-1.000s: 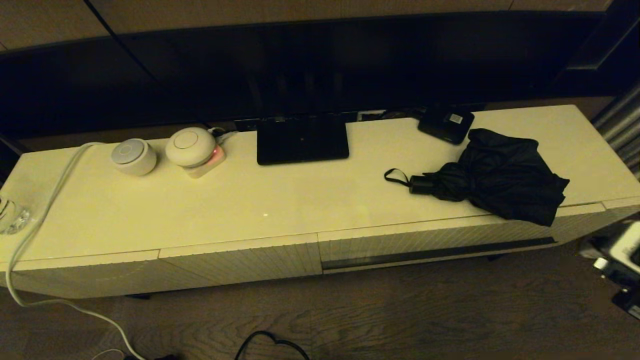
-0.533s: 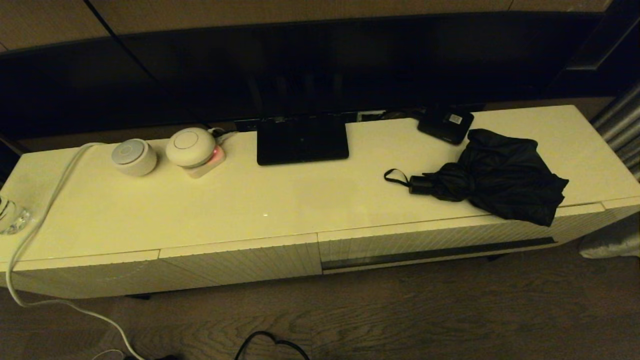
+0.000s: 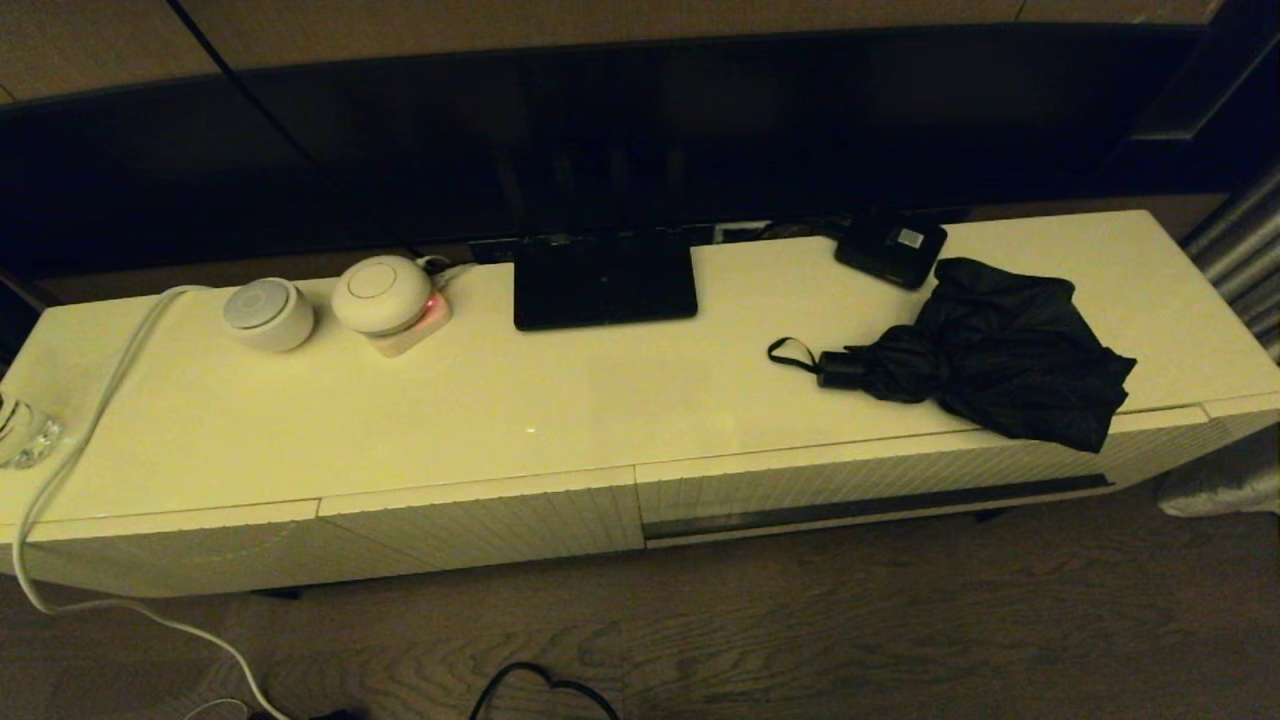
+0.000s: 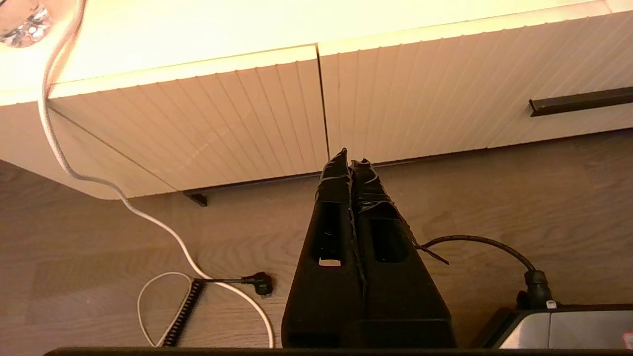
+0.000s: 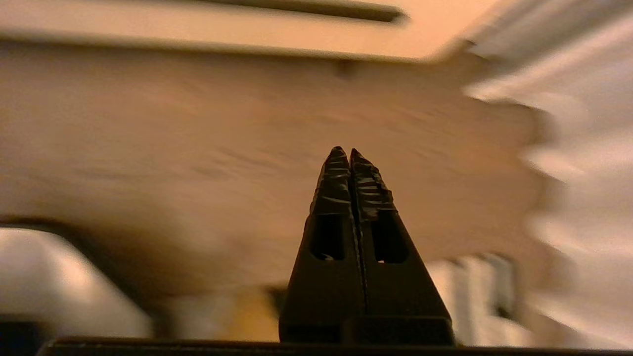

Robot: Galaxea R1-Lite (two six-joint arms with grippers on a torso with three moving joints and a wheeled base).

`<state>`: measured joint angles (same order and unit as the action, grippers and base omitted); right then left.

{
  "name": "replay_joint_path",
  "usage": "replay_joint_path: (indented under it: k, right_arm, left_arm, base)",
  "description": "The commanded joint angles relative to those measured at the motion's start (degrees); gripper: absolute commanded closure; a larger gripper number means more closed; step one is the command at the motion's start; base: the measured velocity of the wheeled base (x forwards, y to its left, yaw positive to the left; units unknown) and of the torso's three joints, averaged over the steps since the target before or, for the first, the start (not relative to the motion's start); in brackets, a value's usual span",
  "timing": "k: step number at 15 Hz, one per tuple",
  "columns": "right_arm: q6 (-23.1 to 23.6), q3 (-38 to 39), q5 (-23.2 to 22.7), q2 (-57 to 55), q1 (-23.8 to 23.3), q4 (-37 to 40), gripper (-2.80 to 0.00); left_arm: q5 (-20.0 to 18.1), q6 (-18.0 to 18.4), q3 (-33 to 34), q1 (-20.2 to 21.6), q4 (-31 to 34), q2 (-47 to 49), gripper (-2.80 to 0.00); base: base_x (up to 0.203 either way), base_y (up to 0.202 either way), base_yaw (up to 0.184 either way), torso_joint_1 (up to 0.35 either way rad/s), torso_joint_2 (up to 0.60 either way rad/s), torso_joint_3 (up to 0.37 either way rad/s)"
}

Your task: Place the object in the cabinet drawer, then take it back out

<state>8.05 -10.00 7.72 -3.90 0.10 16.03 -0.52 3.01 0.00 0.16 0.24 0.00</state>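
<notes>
The black folding umbrella [image 3: 1000, 355] lies on the cabinet top [image 3: 500, 410] at the right, its handle and wrist loop [image 3: 792, 350] pointing left and its fabric hanging slightly over the front edge. Below it the long ribbed cream drawer [image 3: 850, 480] with the dark strip [image 3: 870, 507] is closed. Neither arm shows in the head view. My left gripper [image 4: 350, 160] is shut and empty, low over the floor in front of the ribbed cabinet fronts. My right gripper [image 5: 344, 151] is also shut and empty, above the wooden floor near the cabinet's right end.
On the cabinet top stand a flat black stand base [image 3: 604, 280], a small black box with a white label [image 3: 892, 248], two round white devices [image 3: 268, 312] [image 3: 382, 292] and a white cable [image 3: 110, 390]. Black and white cables [image 4: 212, 284] lie on the floor.
The right arm, seen at the head view's right edge a second ago, has dropped out of that view. The umbrella and drawer have not moved.
</notes>
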Motion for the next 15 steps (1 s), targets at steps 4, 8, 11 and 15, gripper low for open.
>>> replay_joint_path:
  k: [4,8,11,15]
  right_arm:
    - [-4.07,7.16,-12.04,3.95,0.08,-13.88,0.00]
    - [-6.50,10.09,-8.44,3.99,0.08,-16.10,0.00]
    - [-5.62,10.08,-7.99,3.99,0.08,-15.85,0.00]
    - [-8.14,10.08,-7.72,3.99,0.08,-16.03,0.00]
  left_arm:
    - [-0.01,-0.03,0.18,0.02,0.02,0.00,0.00]
    - [-0.01,0.00,0.18,0.02,0.02,0.00,0.00]
    - [-0.01,-0.03,0.18,0.02,0.02,0.00,0.00]
    - [-0.01,0.06,0.18,0.02,0.02,0.00,0.00]
  base:
    - [0.000,0.000,0.000,0.000,0.00,0.000]
    - [0.000,0.000,0.000,0.000,0.00,0.000]
    - [0.000,0.000,0.000,0.000,0.00,0.000]
    - [0.000,0.000,0.000,0.000,0.00,0.000]
